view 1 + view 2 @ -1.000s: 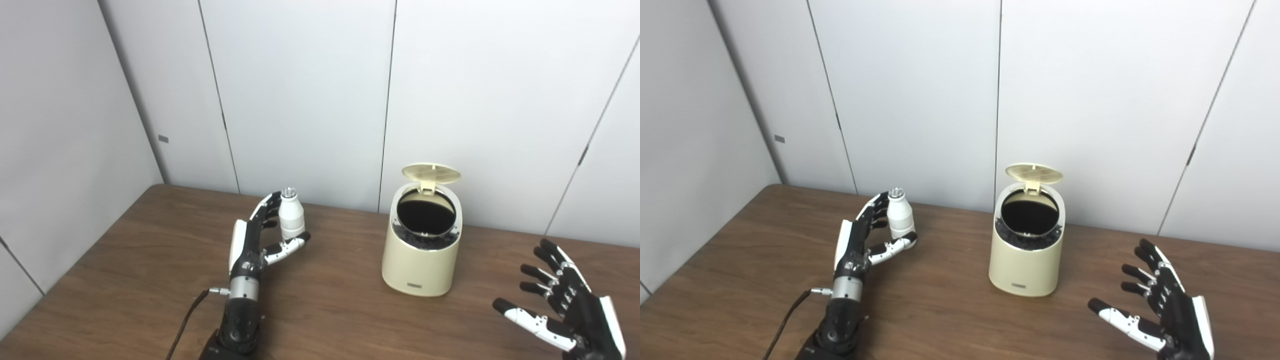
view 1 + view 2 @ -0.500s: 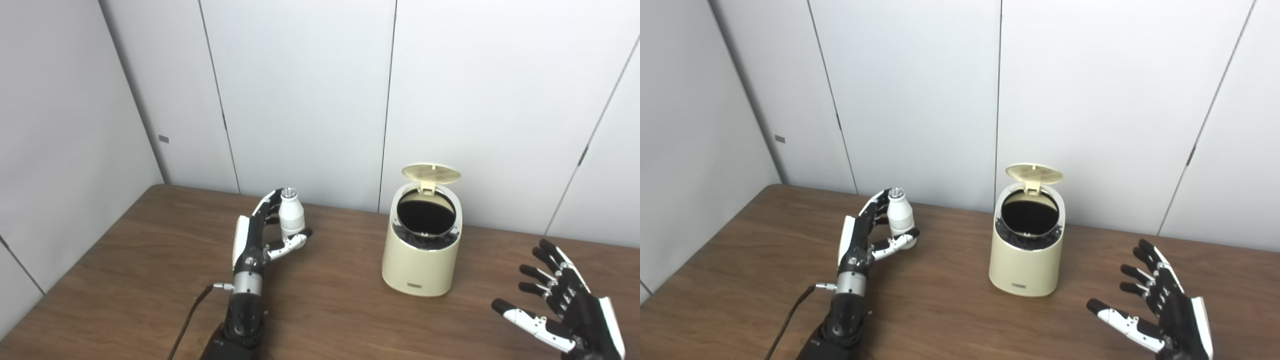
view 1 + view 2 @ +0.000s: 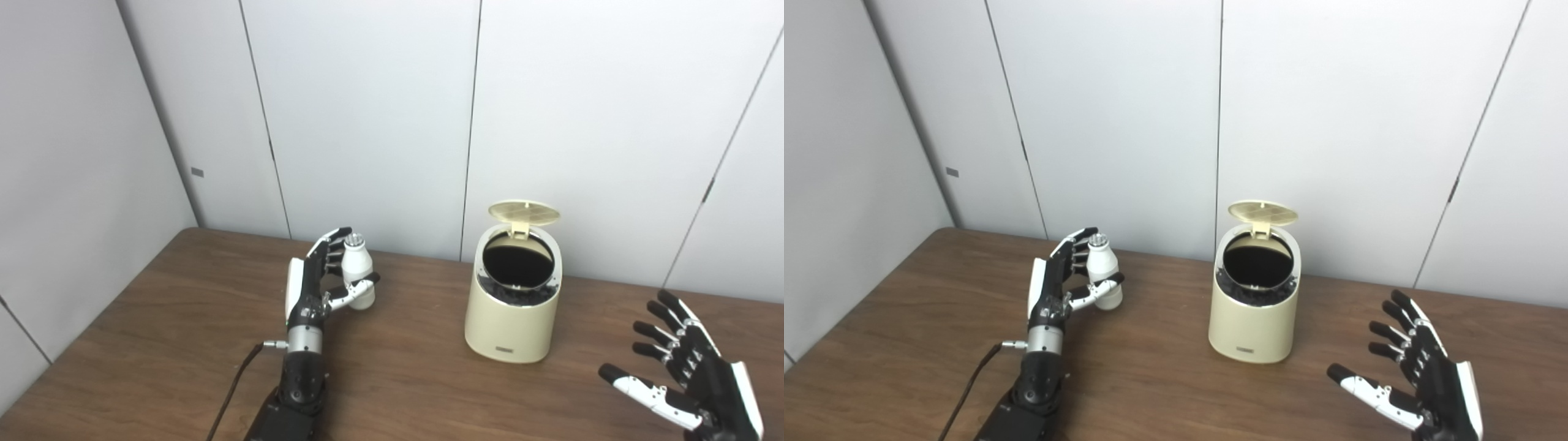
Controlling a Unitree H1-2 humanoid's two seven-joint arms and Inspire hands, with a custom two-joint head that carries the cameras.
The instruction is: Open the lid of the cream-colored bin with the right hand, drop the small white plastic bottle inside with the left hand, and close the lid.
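The left hand (image 3: 318, 285) is around the small white bottle (image 3: 357, 272) — its fingers are extending behind the bottle and its thumb is reaching across the front, but the hand is not yet clamped on it. The bottle is standing nearly upright within that hand, its ribbed cap pointing up, and it is standing on the brown wooden table (image 3: 153, 343), well to the left of the cream-colored bin (image 3: 513, 312). The bottle's base is resting on the tabletop. The bin is sitting on the table near the back wall, and its round lid (image 3: 524, 212) is standing open, tilting back on its hinge and leaving the dark round mouth uncovered. The right hand (image 3: 692, 380) is hovering low at the near right corner, well apart from the bin — its fingers are spreading wide and it is holding nothing. A dark cable (image 3: 233, 392) is running along the left forearm toward the bottom edge.
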